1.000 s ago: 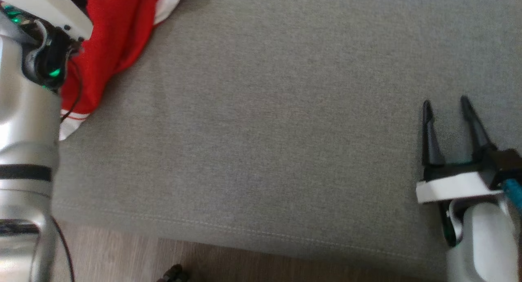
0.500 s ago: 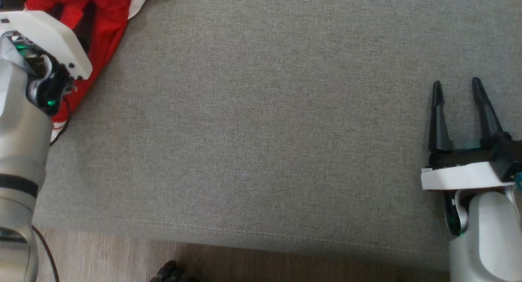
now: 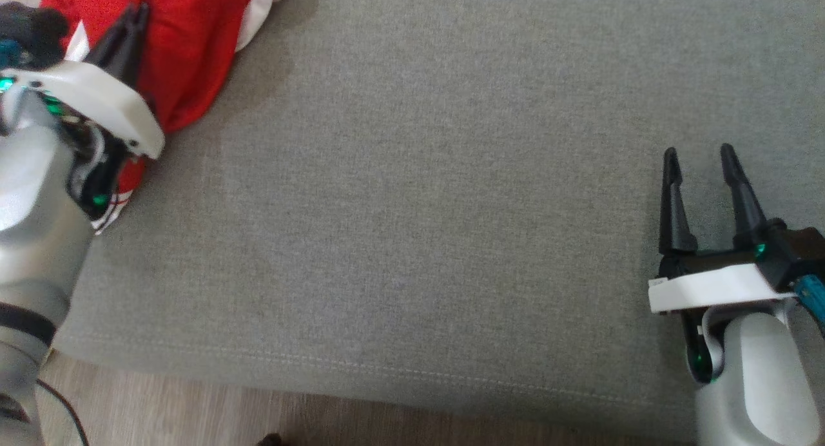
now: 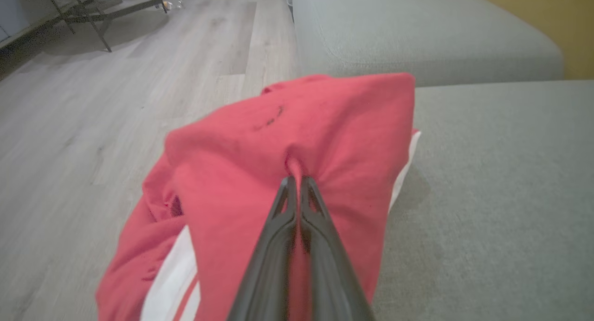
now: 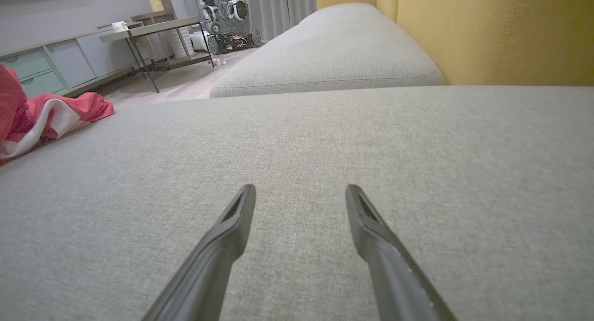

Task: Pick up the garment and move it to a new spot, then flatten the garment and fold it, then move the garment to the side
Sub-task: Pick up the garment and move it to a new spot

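Far left on cushion (image 3: 419, 207), the garment (image 3: 187, 59)

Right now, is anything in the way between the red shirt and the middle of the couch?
Nothing visible. The left gripper pinches the shirt, and the grey couch beside it looks bare.

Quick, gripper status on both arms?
Left gripper: shut on the garment.
Right gripper: open, holding nothing.

Wide open grey cushion (image 3: 419, 207), red garment (image 3: 187, 53) at its far-left corner, yellow backrest (image 5: 487, 33) beyond
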